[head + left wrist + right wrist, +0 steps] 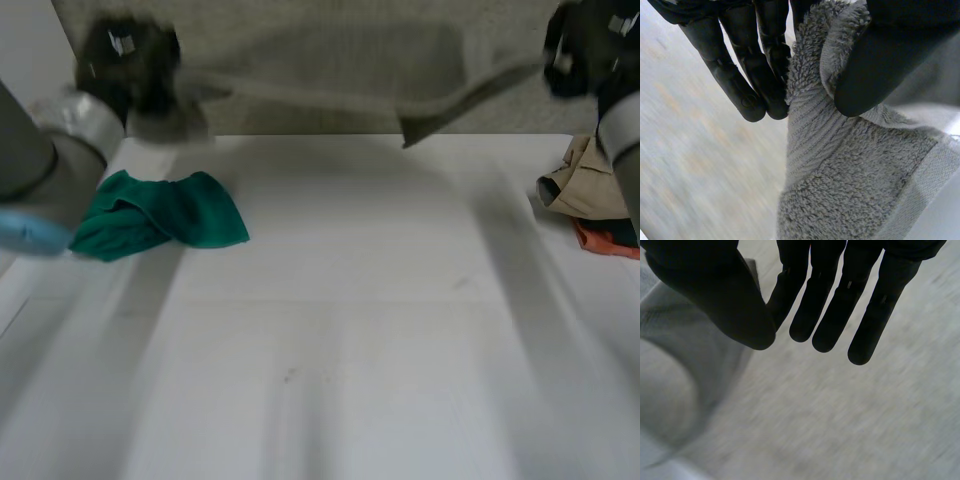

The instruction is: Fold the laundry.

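While the grey towel (440, 108) hung stretched in the air over the far edge of the table (350, 330), no fold was in it yet. Left hand (125, 60) pinched one end between thumb and fingers; right hand (590, 45) pinched the other. Green cloth (160, 215) and beige-orange pile (590, 195) lay loose on the table, unfolded, not in any bin. Most of the job looked left.
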